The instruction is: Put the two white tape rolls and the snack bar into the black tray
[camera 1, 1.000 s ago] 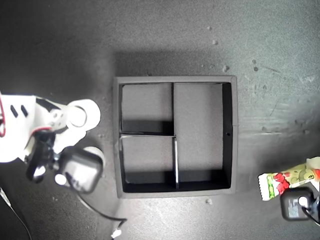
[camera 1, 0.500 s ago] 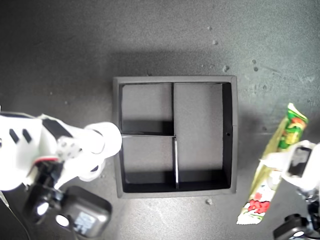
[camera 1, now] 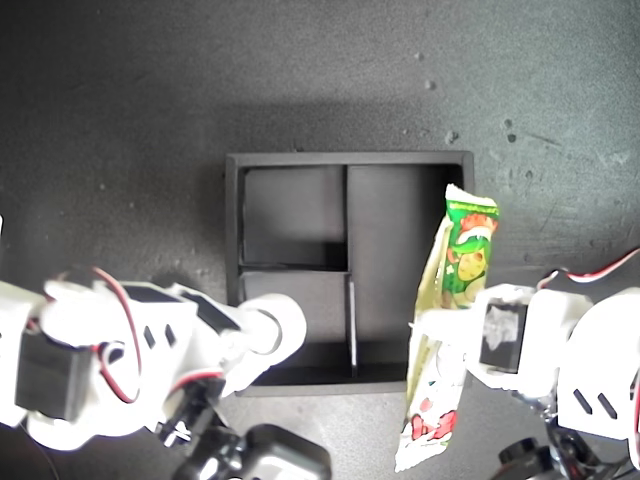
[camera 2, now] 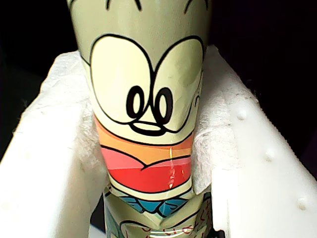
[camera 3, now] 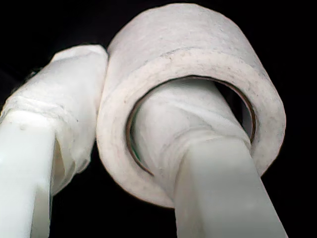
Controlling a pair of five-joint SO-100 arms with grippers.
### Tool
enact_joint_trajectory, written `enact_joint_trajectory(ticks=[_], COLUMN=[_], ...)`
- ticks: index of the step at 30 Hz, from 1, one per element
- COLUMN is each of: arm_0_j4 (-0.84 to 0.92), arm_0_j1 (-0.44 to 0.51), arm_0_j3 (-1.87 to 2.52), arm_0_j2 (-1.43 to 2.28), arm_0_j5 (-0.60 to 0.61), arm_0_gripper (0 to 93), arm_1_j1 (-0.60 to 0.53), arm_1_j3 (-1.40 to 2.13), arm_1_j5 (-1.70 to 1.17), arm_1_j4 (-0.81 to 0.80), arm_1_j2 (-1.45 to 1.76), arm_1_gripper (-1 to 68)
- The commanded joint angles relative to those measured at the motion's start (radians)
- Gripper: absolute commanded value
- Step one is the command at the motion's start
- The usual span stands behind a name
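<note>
White tape roll [camera 3: 190, 99] pinched on one finger of the second tool [camera 1: 262, 335], now at the black tray's [camera 1: 232, 215] near corner. The first tool [camera 2: 148, 163] clamps the snack bar [camera 1: 455, 300], newly lifted over the long compartment; both look ready to lower.

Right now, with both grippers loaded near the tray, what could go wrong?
The snack bar is clamped mid-length by my first gripper and lies across the black tray wall at the exterior view's right, so released here it would likely land half outside. My second gripper pinches the tape roll with one finger through its centre; opening may leave the roll hanging on that finger.
</note>
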Motion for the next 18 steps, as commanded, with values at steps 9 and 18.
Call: enact_joint_trajectory(ticks=[9, 18], arm_0_j4=[-0.018, -0.017], arm_0_j1=[0.034, 0.051], arm_0_j3=[-0.098, -0.135], arm_0_j2=[-0.078, -0.144], arm_0_j5=[-0.043, -0.067], arm_0_gripper=[0.0, 0.0], arm_1_j1=[0.161, 0.16], arm_1_j3=[0.176, 0.284], arm_1_j5=[-0.041, -0.04], arm_1_j4=[-0.117, -0.21], arm_1_j2=[0.008, 0.006], arm_1_gripper=[3.8, 4.3])
